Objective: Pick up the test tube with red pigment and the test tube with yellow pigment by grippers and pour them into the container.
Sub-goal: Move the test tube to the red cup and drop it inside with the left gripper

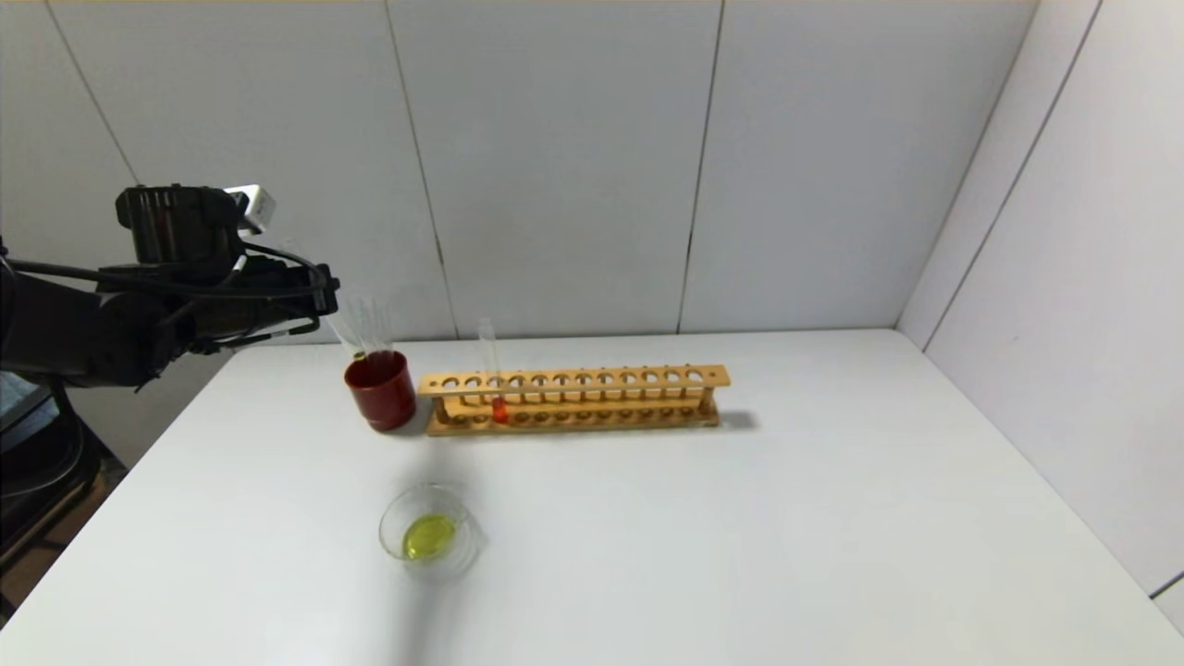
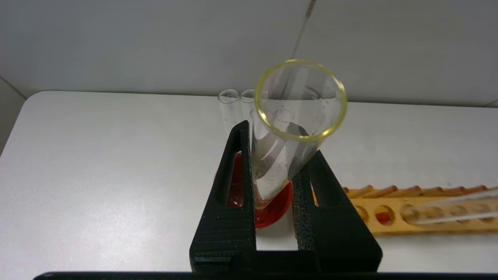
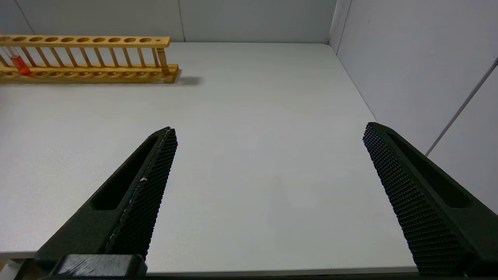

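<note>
Holding the test tube with yellow pigment pinched in my left gripper, I keep it above the red cup. Yellow liquid lies in the container. The test tube with red pigment stands in the wooden rack. My right gripper is spread.

A big white table fills most of the room and it looks smooth. Pale grey walls stand behind it and on the right side, made of wide panels with thin dark lines between them. Soft light falls evenly over it all
</note>
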